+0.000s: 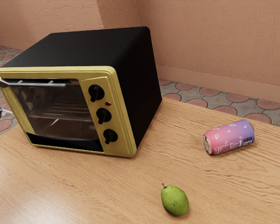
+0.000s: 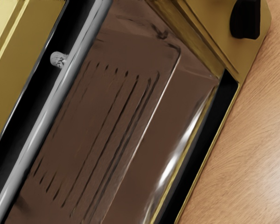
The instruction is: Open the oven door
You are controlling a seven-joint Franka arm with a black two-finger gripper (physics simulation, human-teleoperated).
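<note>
Oven stood by the counter's edge, door shut; claw hung near door handle, fingers apart.

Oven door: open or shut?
Shut, by the look of it: in the exterior view the glass door sits within the yellow front frame, its handle bar close under the frame's top edge.

A silver handle runs across the oven door, 1 mount behind it; 1 black knob sits on the yellow frame, near the wooden table.
</note>
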